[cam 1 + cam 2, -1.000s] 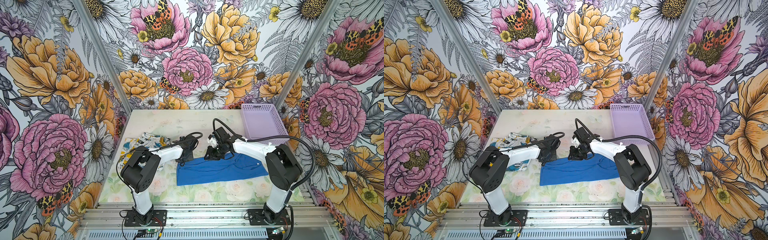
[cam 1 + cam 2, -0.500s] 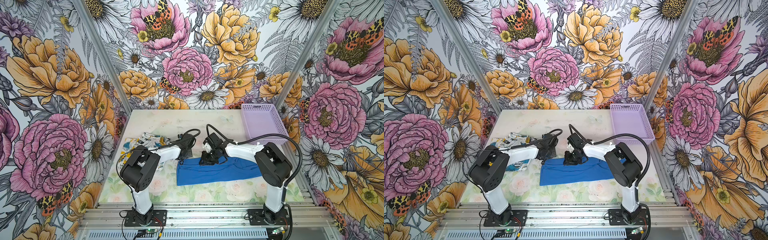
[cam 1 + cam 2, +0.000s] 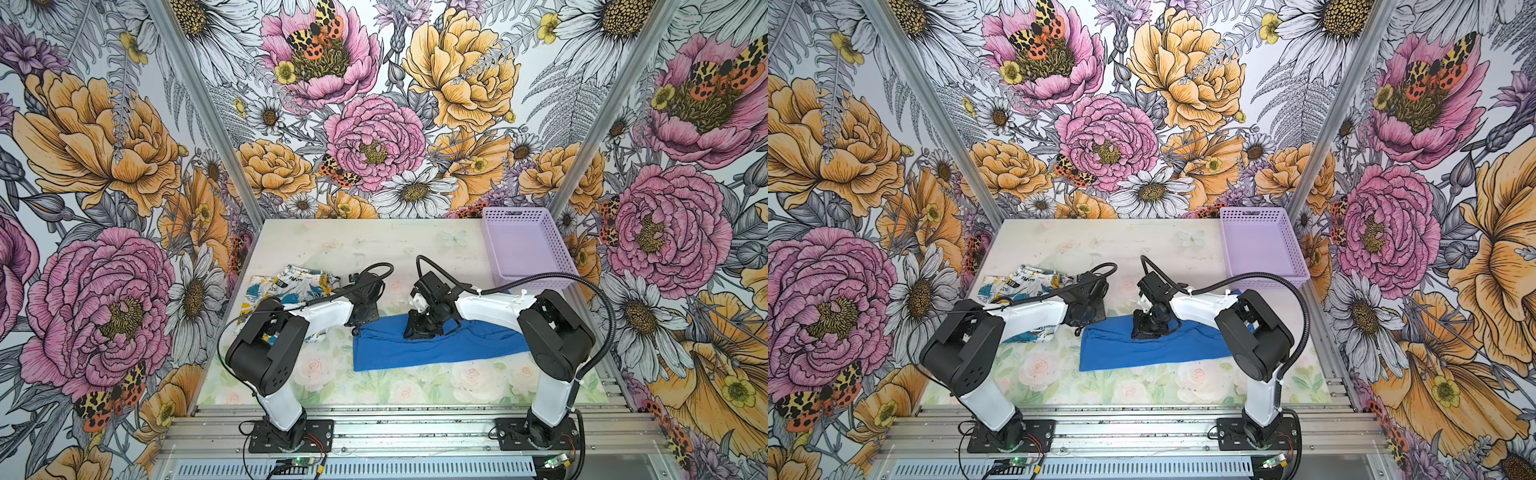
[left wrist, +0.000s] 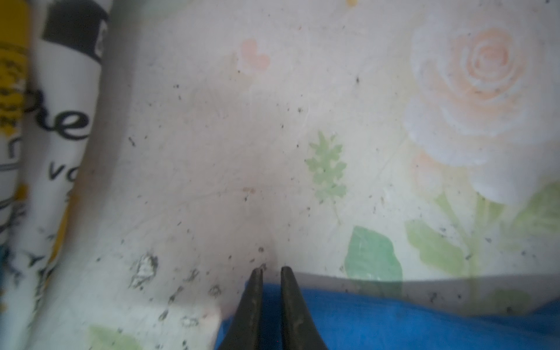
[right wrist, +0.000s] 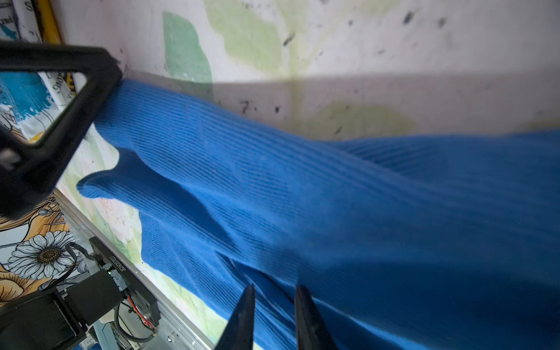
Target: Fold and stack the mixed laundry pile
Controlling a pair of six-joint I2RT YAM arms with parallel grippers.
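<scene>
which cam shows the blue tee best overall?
A top view: the blue T-shirt shows nearly its whole outline, a long band; both top views do. The right wrist view gives close-up ribbed fabric, just part of the outline; the left wrist view catches just one edge.

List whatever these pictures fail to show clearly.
- printed garment: near part hidden under the left arm in both top views; lettering blurred in the left wrist view.
- blue T-shirt: right end hidden behind the right arm in both top views.
- right tool: fingertips hidden by its own body in both top views.
</scene>
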